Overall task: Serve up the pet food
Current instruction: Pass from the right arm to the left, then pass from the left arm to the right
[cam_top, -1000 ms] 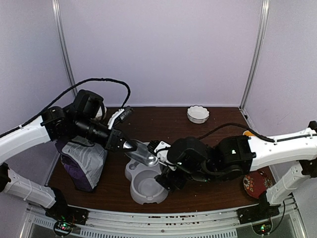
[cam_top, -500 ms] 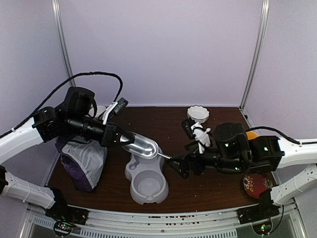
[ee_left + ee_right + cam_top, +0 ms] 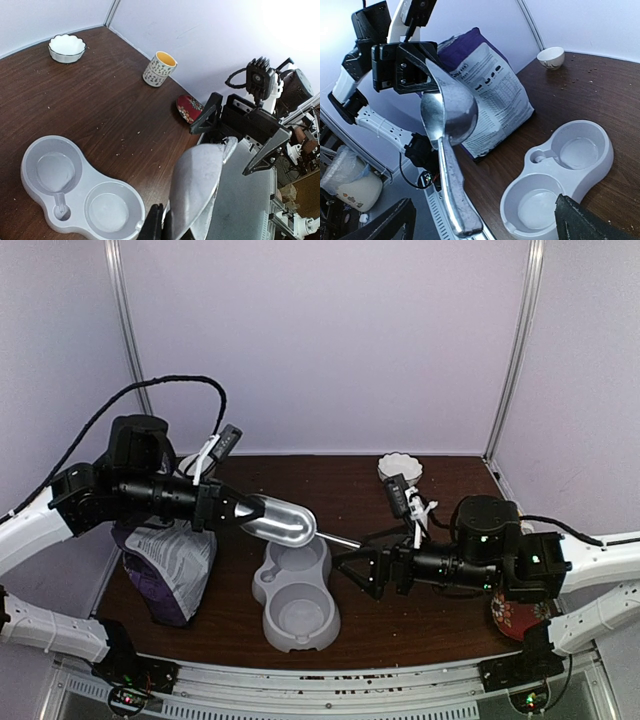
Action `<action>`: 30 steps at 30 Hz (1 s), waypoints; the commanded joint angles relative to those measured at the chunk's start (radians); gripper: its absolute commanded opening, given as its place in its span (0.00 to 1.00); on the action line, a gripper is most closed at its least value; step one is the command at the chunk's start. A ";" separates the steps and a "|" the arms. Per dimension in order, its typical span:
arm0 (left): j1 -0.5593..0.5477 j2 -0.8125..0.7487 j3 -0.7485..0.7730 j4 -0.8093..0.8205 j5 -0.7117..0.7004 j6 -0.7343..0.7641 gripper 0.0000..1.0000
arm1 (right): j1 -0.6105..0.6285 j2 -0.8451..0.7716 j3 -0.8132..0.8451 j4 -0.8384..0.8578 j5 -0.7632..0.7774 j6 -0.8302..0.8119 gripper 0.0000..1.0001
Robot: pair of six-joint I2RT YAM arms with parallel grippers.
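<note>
While the left gripper (image 3: 236, 511) clamps the metal scoop (image 3: 283, 522) near the grey double bowl (image 3: 262, 590), the right gripper (image 3: 362, 570) gapes, seemingly off its handle.

Top: high, rear, looking down. Wrists: close, opposed. All share grey bowl (image 3: 290, 587).

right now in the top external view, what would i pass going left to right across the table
purple bag → grey double bowl → white scalloped bowl → red patterned plate
</note>
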 commanded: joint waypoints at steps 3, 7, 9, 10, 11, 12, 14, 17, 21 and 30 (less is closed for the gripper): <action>0.001 -0.062 0.010 0.122 0.009 -0.049 0.00 | -0.005 -0.034 -0.030 0.245 -0.123 0.022 0.99; 0.001 -0.089 0.016 0.156 0.014 -0.074 0.00 | -0.005 -0.038 -0.017 0.287 -0.156 0.015 0.99; 0.001 -0.094 0.017 0.175 0.024 -0.091 0.00 | -0.006 -0.037 -0.014 0.325 -0.182 0.014 0.98; 0.001 -0.095 0.019 0.183 0.029 -0.098 0.00 | -0.005 -0.034 -0.011 0.340 -0.190 0.015 0.97; 0.001 -0.096 0.021 0.192 0.037 -0.104 0.00 | -0.005 -0.029 -0.003 0.349 -0.199 0.017 0.96; 0.001 -0.097 0.021 0.199 0.045 -0.108 0.00 | -0.005 -0.023 0.004 0.359 -0.204 0.019 0.96; 0.001 -0.098 0.025 0.200 0.051 -0.111 0.00 | -0.005 -0.008 0.019 0.372 -0.211 0.029 0.94; 0.001 -0.100 0.027 0.191 0.053 -0.106 0.00 | -0.005 0.014 0.062 0.321 -0.172 0.045 0.90; 0.001 -0.099 0.012 0.190 0.054 -0.103 0.00 | -0.005 0.046 0.096 0.326 -0.152 0.073 0.80; 0.001 -0.108 -0.017 0.208 0.058 -0.112 0.00 | -0.004 0.134 0.156 0.370 -0.235 0.102 0.56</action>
